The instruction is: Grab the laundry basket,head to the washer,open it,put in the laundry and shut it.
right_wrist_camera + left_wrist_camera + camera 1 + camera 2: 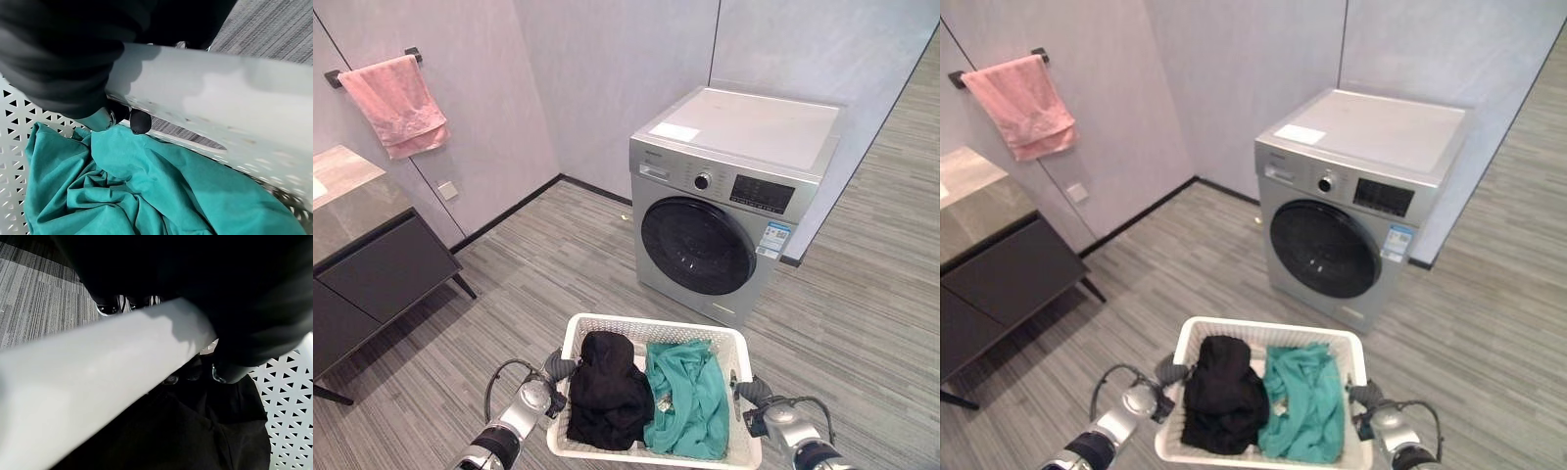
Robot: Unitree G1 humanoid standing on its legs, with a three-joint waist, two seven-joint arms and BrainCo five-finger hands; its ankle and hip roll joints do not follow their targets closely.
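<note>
A white perforated laundry basket hangs low in front of me, carried between both hands. Inside lie a black garment on the left and a teal garment on the right. My left hand is curled round the left rim, dark fingertips showing past it. On the opposite rim my right hand is shut, one fingertip hooked inside above the teal cloth. The silver front-loading washer stands ahead against the wall, its round dark door closed.
A dark cabinet with a stone top stands at the left, with a pink towel on a wall rail above it. Grey plank floor stretches between the basket and the washer.
</note>
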